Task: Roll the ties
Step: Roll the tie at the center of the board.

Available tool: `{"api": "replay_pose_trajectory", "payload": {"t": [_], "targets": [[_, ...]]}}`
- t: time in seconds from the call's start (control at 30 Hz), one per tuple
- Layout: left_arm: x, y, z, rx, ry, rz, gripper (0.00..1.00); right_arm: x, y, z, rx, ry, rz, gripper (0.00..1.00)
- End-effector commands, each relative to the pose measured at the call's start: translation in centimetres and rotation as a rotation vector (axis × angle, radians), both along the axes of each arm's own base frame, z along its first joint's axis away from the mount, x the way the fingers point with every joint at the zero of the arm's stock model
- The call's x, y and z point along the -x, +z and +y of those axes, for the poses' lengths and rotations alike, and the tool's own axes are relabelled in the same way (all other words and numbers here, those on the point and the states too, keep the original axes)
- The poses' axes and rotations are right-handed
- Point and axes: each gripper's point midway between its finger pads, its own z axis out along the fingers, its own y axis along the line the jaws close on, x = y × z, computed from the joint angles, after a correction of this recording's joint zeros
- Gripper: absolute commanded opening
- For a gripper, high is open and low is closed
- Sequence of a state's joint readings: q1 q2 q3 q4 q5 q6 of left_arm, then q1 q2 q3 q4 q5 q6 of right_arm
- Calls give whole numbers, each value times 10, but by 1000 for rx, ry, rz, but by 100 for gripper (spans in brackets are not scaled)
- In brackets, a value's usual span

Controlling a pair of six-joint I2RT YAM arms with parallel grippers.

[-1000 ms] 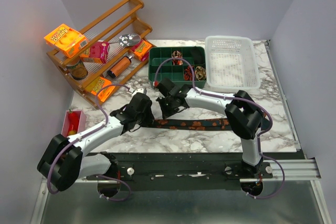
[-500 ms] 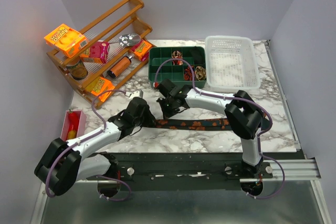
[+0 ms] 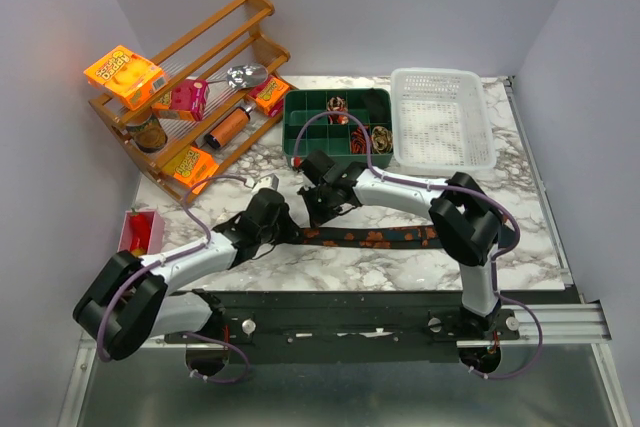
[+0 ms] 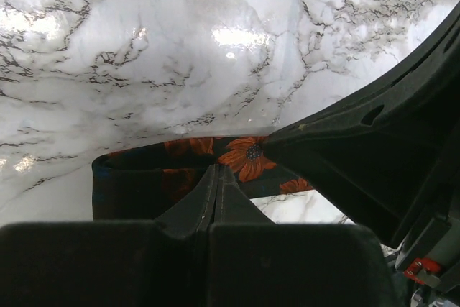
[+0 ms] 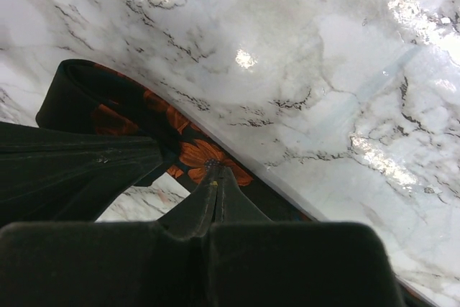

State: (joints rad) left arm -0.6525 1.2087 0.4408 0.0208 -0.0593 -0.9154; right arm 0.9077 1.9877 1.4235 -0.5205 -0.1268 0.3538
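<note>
left arm: elbow low by the near left corner of the worktop (image 3: 400, 267), forearm stretched right toward the middle; left gripper (image 3: 277, 219) jaws closed, pinching the folded left end of the tie (image 3: 375, 238)
tie: dark with orange-red flowers, laid flat along the worktop's near edge, left end folded over on the marble
right arm: elbow high near the right edge, forearm reaching left above the tie; right gripper (image 3: 322, 203) jaws closed, tips over the tie just beside the left gripper
orange packets (image 3: 125, 75) on the rack (image 3: 258, 4), far left corner: print too small to read
</note>
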Motion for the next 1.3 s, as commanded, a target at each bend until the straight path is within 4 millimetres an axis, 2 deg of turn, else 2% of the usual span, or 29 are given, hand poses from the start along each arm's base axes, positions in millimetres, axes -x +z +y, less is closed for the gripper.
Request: {"api": "replay_pose_trajectory", "payload": {"t": [0.0, 0.03, 0.17, 0.33, 0.53, 0.7, 0.77, 0.87, 0.97, 1.27], "targets": [[-6, 13, 2, 1, 29, -42, 0, 2, 35, 11, -104, 51, -44, 3], [-6, 16, 5, -15, 30, -46, 2, 3, 39, 13, -123, 61, -42, 3], [-11, 36, 14, -45, 51, -96, 18, 6, 53, 19, -166, 86, -57, 3], [-10, 44, 22, -80, 54, -99, 22, 11, 56, 27, -199, 127, -46, 3], [2, 46, 30, -82, 51, -90, 17, 14, 40, 37, -188, 138, -7, 3], [15, 47, 29, -35, 23, -87, 0, 4, 35, 42, -173, 109, -18, 3], [24, 38, 25, -9, -9, -62, 0, 0, 28, 42, -150, 94, -24, 3], [34, 22, 21, 6, -38, -21, 0, -4, 27, 47, -149, 90, -19, 3], [40, 14, 17, 16, -59, -12, 0, -7, 25, 50, -144, 79, -17, 3], [33, 5, 5, 35, -71, -7, 0, -9, 20, 47, -124, 70, -16, 3]]}}
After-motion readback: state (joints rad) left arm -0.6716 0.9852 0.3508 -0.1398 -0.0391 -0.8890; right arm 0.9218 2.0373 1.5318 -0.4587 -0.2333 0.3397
